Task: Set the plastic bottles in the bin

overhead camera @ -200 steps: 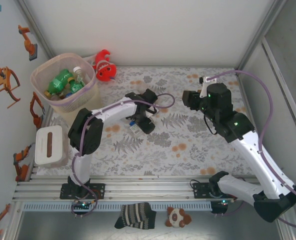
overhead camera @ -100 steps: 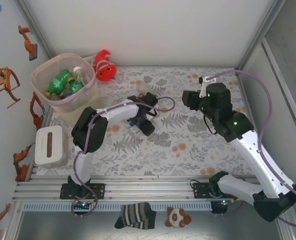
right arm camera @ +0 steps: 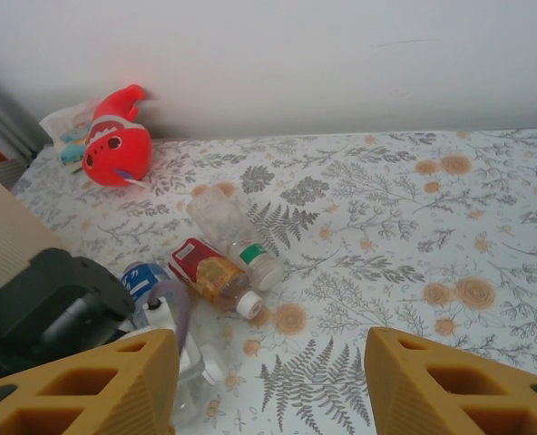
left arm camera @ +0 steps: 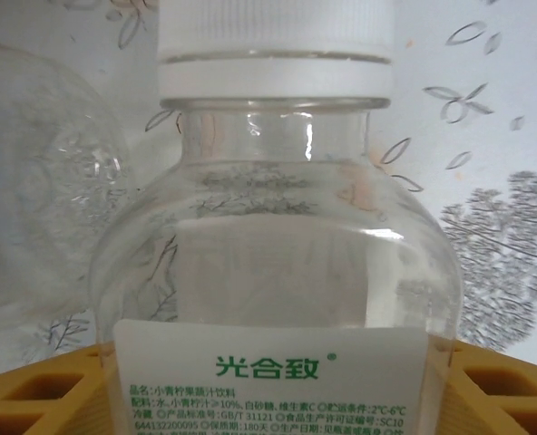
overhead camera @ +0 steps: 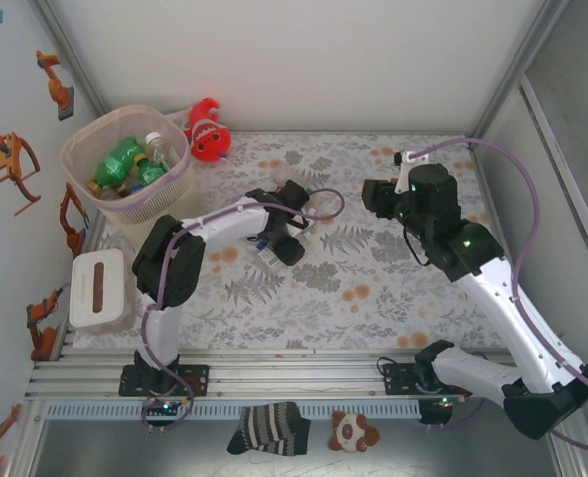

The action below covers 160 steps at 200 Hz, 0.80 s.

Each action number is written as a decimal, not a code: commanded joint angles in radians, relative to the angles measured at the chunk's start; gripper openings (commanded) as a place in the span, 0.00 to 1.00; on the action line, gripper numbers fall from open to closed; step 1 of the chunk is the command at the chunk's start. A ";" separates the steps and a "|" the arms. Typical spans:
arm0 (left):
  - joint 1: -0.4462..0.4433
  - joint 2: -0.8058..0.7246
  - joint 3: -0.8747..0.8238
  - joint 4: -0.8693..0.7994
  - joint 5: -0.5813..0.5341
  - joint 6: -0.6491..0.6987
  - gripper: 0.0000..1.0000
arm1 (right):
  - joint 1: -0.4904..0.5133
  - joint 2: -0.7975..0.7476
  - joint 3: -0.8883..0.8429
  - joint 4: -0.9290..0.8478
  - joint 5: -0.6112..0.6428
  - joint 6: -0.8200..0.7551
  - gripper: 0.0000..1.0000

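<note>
**A:** Where is the bottle in hand?

**B:** Mid-table point(overhead camera: 373, 288) in the overhead view, under the left gripper point(overhead camera: 277, 246). The bin point(overhead camera: 145, 204) stands well apart at about ten o'clock from it and already holds several bottles. The wrist view shows a clear bottle point(left arm camera: 273, 272) with a white cap point(left arm camera: 276, 45) at twelve o'clock and a printed label point(left arm camera: 273, 381) at six.

**A:** Is it clamped?

**B:** I cannot tell. The yellow fingers point(left arm camera: 42, 399) flank the label at eight and four o'clock, right against its edges, but nothing shows whether they press. The right gripper point(right arm camera: 268, 349) hangs with its fingers well apart and nothing between them.

**A:** How will it handle?

**B:** I judge it empty and very light (you can see the tablecloth pattern through the walls). The plastic looks thin and smooth, so it may dent or squirt out under a hard squeeze. The labelled belly below the shoulder seems the best hold, since paper gives more friction than bare plastic and the neck is too narrow.

**A:** What remains?

**B:** A second clear bottle point(left arm camera: 42, 181) lies just beside it at nine o'clock. The right wrist view shows a red-labelled bottle point(right arm camera: 209, 276) and a green-banded bottle point(right arm camera: 232, 231), touching. The fish plush point(overhead camera: 210, 141) stays out.
</note>
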 commanded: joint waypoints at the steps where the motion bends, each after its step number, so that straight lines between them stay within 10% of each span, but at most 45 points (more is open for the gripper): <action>1: 0.004 -0.107 0.002 -0.004 0.047 0.012 0.66 | 0.002 0.007 0.034 0.022 0.037 0.002 0.56; 109: 0.192 -0.465 0.000 0.170 0.221 -0.180 0.50 | 0.001 0.029 0.040 0.038 0.049 -0.012 0.55; 160: 0.320 -0.599 0.024 0.197 0.121 -0.318 0.45 | 0.001 0.030 0.032 0.046 0.046 -0.015 0.55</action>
